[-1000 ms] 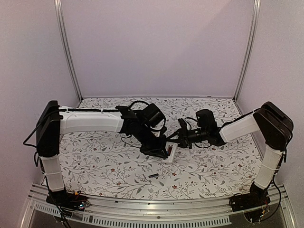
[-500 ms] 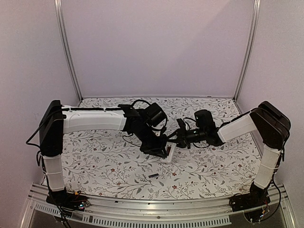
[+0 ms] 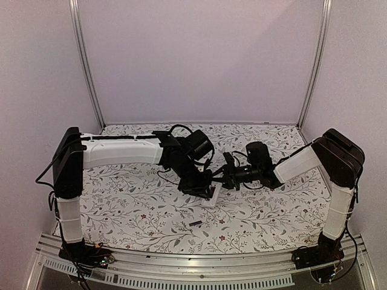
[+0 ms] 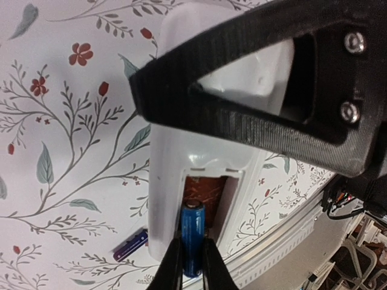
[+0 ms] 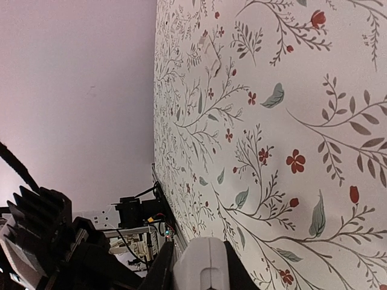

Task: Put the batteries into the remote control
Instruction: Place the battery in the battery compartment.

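The white remote control (image 4: 199, 151) is held above the flowered table, back face up, its recessed battery bay (image 4: 208, 193) uncovered. My left gripper (image 4: 192, 257) is shut on the blue battery (image 4: 192, 226), whose tip sits in the bay's left side. My right gripper (image 5: 199, 263) is shut on the remote's other end (image 5: 202, 272); one of its black fingers (image 4: 254, 78) crosses above the remote. In the top view both grippers (image 3: 204, 188) (image 3: 225, 177) meet over the remote (image 3: 213, 198). The dark battery (image 3: 195, 223) (image 4: 130, 248) lies loose on the table nearer the front.
The table's metal front rail (image 3: 199, 266) runs close below the remote. Aluminium posts (image 3: 84, 66) (image 3: 315, 66) and lilac walls close in the back and sides. The arm bases (image 3: 81, 254) (image 3: 314, 257) stand at the front corners.
Both grippers and the remote have barely moved. The blue battery stays pinched at the bay.
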You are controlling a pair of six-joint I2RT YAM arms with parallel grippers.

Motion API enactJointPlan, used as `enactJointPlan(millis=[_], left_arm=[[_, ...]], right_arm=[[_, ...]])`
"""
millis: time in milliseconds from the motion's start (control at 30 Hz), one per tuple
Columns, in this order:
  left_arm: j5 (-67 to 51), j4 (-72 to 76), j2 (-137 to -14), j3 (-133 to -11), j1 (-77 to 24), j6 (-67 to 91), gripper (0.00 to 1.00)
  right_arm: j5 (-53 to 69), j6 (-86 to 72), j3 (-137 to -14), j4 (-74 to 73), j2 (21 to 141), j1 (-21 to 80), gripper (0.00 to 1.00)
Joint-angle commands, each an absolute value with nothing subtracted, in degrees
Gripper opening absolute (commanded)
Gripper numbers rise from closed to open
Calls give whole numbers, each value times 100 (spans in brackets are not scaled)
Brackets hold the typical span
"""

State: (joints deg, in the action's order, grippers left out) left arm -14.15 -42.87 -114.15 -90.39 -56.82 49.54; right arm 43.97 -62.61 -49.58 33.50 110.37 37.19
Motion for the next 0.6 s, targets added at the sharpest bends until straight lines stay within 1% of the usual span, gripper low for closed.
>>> enactJointPlan(millis=[0,567], left_arm=[[-994,-4466,-11557,-9200,-5513,4879,10],[-1012,-4825,-11671,-9285,-5569,4709,10]], right_arm=[[4745,-6477,-5097,3710,11092,3822,0],[4639,-6564,-5152,3810,11148,3816,0]])
